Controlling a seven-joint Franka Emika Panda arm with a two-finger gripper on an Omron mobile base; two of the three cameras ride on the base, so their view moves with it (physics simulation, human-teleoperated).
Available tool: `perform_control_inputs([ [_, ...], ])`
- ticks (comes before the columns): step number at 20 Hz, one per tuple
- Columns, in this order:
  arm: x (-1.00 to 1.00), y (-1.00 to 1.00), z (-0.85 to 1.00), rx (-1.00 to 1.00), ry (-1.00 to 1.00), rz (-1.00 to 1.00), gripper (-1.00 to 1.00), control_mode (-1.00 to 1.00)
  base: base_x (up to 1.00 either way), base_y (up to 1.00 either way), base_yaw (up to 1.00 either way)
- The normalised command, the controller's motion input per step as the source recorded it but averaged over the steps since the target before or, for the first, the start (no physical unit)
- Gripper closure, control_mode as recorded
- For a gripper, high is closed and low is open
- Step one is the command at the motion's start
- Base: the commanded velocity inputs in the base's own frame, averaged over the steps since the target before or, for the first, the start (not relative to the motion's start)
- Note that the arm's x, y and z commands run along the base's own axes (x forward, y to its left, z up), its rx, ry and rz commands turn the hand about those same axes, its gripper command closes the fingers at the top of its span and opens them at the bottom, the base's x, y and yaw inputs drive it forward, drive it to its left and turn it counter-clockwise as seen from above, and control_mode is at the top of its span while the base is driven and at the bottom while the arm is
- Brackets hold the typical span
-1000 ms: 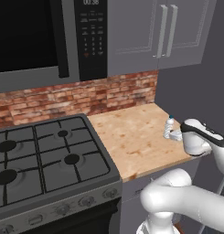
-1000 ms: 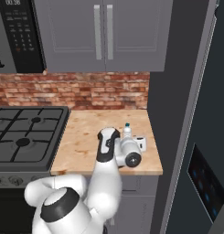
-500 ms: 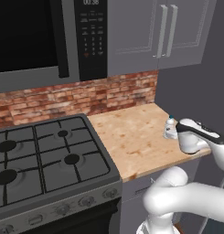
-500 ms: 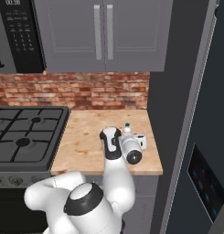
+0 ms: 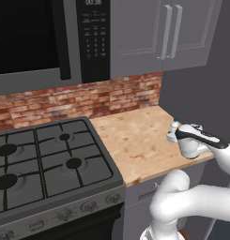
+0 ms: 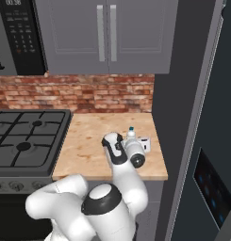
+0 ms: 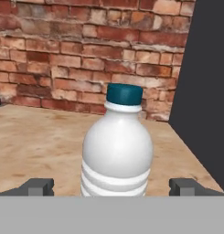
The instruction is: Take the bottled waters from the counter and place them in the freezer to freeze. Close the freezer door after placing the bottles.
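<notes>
Fingers (image 7: 111, 187) spread wide, nothing pinched. White bottle (image 7: 117, 148) with the blue cap (image 7: 125, 93) stands upright on the counter (image 7: 35, 137), centred between the two fingertips (image 7: 38, 186), gap on each side, no contact visible. It sits just ahead of the tips; whether its body is already between them I can't tell.

From the right base view the bottle (image 6: 131, 136) is near the right end of the counter (image 6: 88, 141), just beyond the hand, close to the dark freezer side (image 6: 183, 94). Left base view shows the bottle (image 5: 173, 131) mostly hidden behind the wrist, only cap and shoulder showing.

Brick wall (image 7: 86, 55) is well beyond the bottle. Stove (image 5: 41, 159) is well off to the fingers' left.
</notes>
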Motion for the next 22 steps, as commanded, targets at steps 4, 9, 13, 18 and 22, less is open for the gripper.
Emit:
perform_control_inputs([
  [4,0.25,0.00,0.00,0.00,0.00,0.00,-1.00,-1.00,0.00,0.00,0.00],
  [9,0.22,0.00,0.00,0.00,0.00,0.00,-1.00,-1.00,0.00,0.00,0.00],
  [13,0.00,0.00,0.00,0.00,0.00,0.00,-1.00,-1.00,0.00,0.00,0.00],
  [18,0.00,0.00,0.00,0.00,0.00,0.01,-1.00,-1.00,0.00,0.00,0.00],
  [22,0.00,0.00,0.00,0.00,0.00,0.01,1.00,-1.00,0.00,0.00,0.00],
])
